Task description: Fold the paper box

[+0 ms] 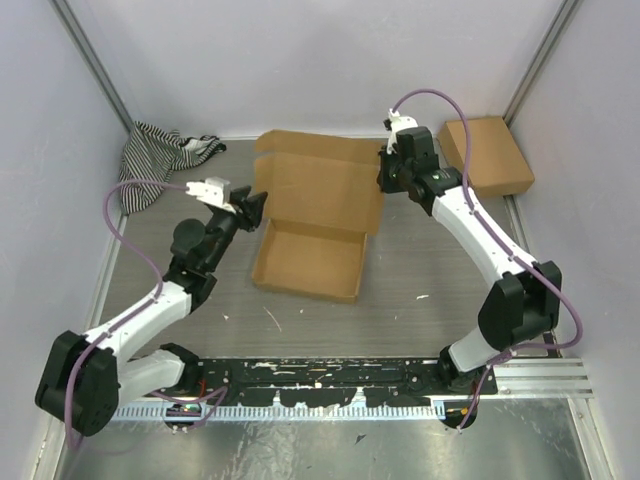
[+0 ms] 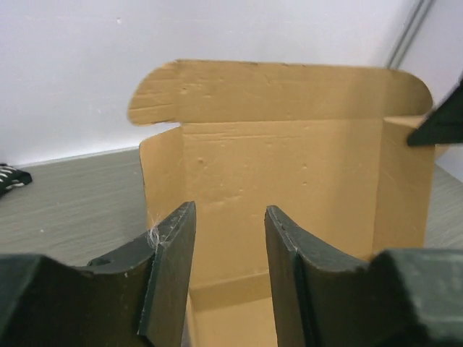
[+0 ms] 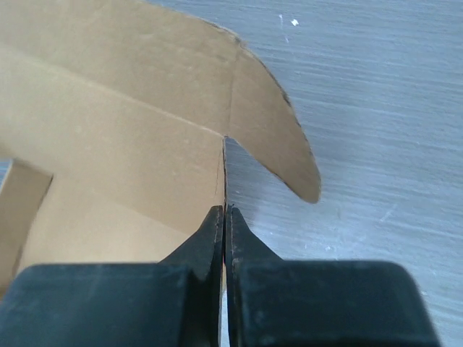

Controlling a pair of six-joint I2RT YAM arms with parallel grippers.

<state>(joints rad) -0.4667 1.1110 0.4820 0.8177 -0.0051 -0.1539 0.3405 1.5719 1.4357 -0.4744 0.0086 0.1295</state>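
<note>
The paper box [image 1: 320, 200] lies mid-table, its shallow tray toward me and its lid standing up behind with a rounded top flap. My left gripper [image 1: 255, 207] hovers at the box's left side, open and holding nothing. In the left wrist view the left gripper [image 2: 230, 217] faces the inside of the upright lid [image 2: 289, 159], apart from it. My right gripper [image 1: 384, 170] is at the lid's right edge. In the right wrist view its jaws [image 3: 225, 210] are shut on the thin edge of the lid's side flap [image 3: 108, 144].
A smaller brown cardboard box [image 1: 487, 155] sits at the back right corner. A striped cloth [image 1: 160, 160] is bunched at the back left, its edge [image 2: 11, 176] showing in the left wrist view. White walls enclose the table. A metal rail [image 1: 330, 385] runs along the near edge.
</note>
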